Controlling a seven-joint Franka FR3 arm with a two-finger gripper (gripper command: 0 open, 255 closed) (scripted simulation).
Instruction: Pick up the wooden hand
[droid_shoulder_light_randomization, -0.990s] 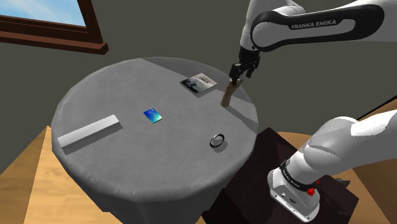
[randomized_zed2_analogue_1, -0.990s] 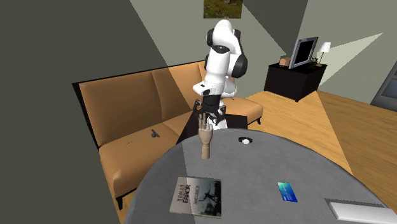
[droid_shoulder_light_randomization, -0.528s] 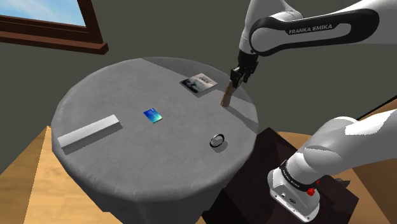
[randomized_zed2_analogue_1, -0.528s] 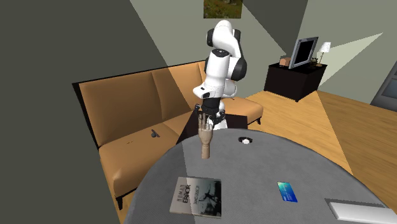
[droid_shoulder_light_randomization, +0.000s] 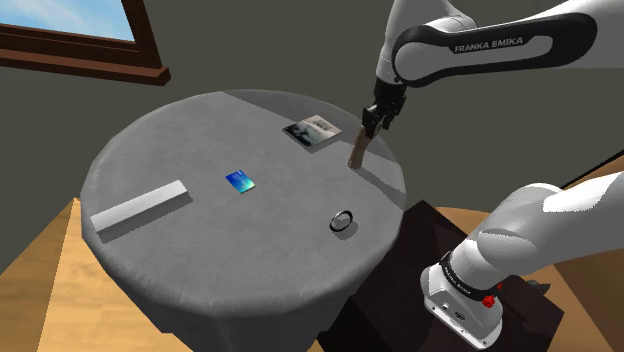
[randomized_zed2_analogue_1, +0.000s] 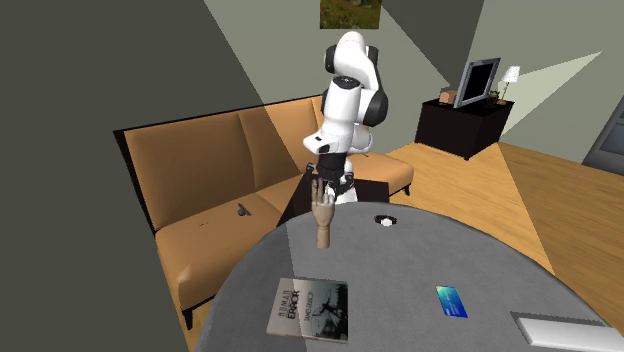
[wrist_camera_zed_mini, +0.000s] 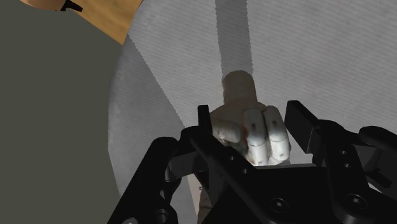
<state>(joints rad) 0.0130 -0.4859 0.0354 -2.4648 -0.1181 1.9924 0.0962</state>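
**The end effector (droid_shoulder_light_randomization: 369, 126) grips the wooden hand (droid_shoulder_light_randomization: 356, 150)**

We see the end effector right on top of the wooden hand. Its two black fingers (wrist_camera_zed_mini: 203, 121) are a little way apart, and the top of the wooden hand sits between them. Both black fingers seem to touch it, one on each side. The wooden hand stands up on the grey table (droid_shoulder_light_randomization: 160, 150), right under the end effector. A book (droid_shoulder_light_randomization: 312, 131) lies flat near the end effector. A black ring (droid_shoulder_light_randomization: 343, 221) is farther off, and a blue card (droid_shoulder_light_randomization: 240, 181) is well apart.
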